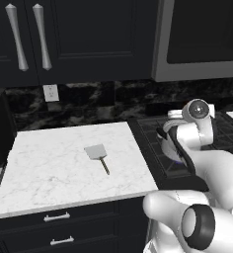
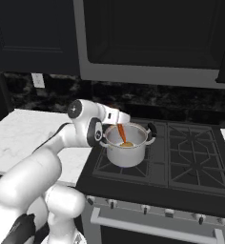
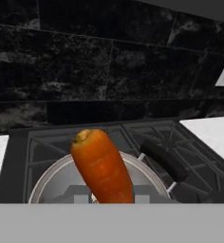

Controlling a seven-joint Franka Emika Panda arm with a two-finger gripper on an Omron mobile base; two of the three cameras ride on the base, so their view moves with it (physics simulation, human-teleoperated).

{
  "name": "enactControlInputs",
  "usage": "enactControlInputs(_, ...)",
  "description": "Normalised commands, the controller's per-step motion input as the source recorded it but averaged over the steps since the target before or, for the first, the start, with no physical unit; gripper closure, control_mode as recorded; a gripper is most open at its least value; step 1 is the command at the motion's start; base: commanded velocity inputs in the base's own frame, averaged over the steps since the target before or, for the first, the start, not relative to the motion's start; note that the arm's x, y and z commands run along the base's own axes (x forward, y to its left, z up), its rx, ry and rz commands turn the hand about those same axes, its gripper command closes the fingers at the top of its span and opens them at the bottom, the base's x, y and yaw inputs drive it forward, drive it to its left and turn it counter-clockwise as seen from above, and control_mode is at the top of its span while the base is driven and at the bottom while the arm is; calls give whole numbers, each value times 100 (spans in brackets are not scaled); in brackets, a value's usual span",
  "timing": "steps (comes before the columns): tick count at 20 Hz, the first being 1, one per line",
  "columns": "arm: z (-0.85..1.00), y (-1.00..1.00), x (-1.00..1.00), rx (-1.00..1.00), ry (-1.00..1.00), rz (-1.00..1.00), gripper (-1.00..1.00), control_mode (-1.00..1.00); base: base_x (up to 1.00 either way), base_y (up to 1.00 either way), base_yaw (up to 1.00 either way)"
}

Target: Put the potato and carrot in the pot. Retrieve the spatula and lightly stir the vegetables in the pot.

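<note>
The black stove [image 2: 190, 157] sits flush with the right end of a white marble counter [image 1: 54, 163], under a dark microwave [image 2: 152, 38], with dark cabinets [image 1: 79, 39] above the counter and a black stone backsplash [image 3: 85, 71] behind both. A white wall outlet [image 1: 51, 92] is set in the backsplash above the counter's back edge.

The white arm reaches from the base over the stove's front left corner, its wrist bent above the pot [image 2: 127, 153]. The pot stands upright on the front left burner, near the stove's left edge, with one dark handle [image 2: 151, 129] pointing toward the stove's middle. In the hand view the same handle [image 3: 163, 159] angles off the rim on the right.

The gripper [image 2: 120, 120] hangs just above the pot's back left rim. Its fingers are closed on the carrot [image 2: 122, 133], pinching it nearer the thick end; the carrot hangs tilted into the pot's mouth, narrow end down. In the hand view the carrot [image 3: 102, 166] rises between the two fingertips [image 3: 78, 192], its blunt end past the pot's back rim, against the dark stove.

The potato [image 2: 127, 144] lies on the pot's floor, just below the carrot's lower end.

The spatula [image 1: 98, 156] lies flat on the counter, toward its right half and well apart from the stove, blade toward the back edge and handle toward the front edge.
</note>
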Motion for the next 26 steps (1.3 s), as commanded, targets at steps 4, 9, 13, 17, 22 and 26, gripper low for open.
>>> enactControlInputs(4, -39, -21, 7, 0, 5, 0, 100, -100, 0, 0, 0)
enactControlInputs(9, -30, -11, 1, 0, 2, 2, 100, -100, 0, 0, 0)
enactControlInputs(13, -25, 0, 0, 0, 1, 5, 100, -100, 0, 0, 0)
enactControlInputs(17, -5, 0, 5, 0, 0, 6, 100, -100, 0, 0, 0)
enactControlInputs(22, 30, 0, 12, 0, -1, 2, 100, -100, 0, 0, 0)
enactControlInputs(26, 23, 14, 2, 0, 0, 0, 100, -100, 0, 0, 0)
